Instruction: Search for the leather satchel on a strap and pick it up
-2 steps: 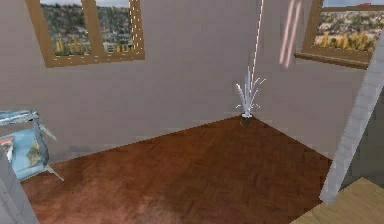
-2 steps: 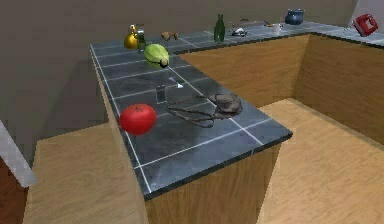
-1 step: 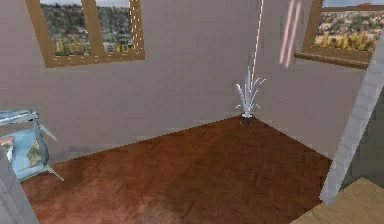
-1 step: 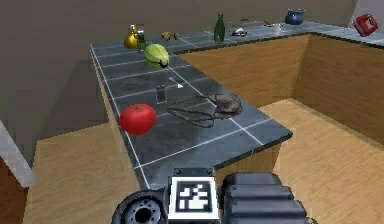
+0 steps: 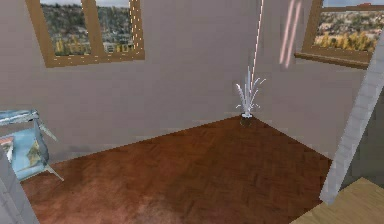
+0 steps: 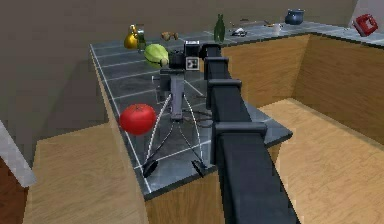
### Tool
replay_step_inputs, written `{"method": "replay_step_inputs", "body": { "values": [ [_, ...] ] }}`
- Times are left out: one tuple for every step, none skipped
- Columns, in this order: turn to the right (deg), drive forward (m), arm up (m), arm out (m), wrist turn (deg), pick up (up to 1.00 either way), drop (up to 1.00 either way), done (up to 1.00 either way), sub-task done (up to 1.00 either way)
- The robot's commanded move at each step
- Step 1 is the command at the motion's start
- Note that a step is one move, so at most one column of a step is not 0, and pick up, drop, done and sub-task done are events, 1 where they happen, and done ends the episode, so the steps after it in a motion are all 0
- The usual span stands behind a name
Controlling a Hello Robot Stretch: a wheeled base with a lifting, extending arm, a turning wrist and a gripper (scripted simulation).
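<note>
My arm (image 6: 235, 130) reaches out over a dark tiled countertop (image 6: 120, 75) in the arm side view. The gripper (image 6: 175, 168) hangs from its far end, its thin fingers (image 6: 150, 165) spread down toward the counter's near edge. A red round fruit (image 6: 137, 118) lies on the counter just left of the fingers. The gripper holds nothing.
Farther along the counter are a head of lettuce, a yellow pot (image 6: 132, 40), a dark bottle (image 6: 220, 28), a blue pot (image 6: 294, 17) and a red object (image 6: 367, 24). The forward view has a bare room corner, a potted plant (image 5: 247, 100), a blue folding chair (image 5: 25, 145) and windows (image 5: 85, 28).
</note>
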Motion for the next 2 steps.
{"method": "replay_step_inputs", "body": {
  "values": [
    [0.0,0.00,0.00,0.00,45.0,0.00,0.00,0.00,0.00],
    [0.0,0.00,0.00,0.00,45.0,0.00,0.00,0.00,0.00]
  ]
}}
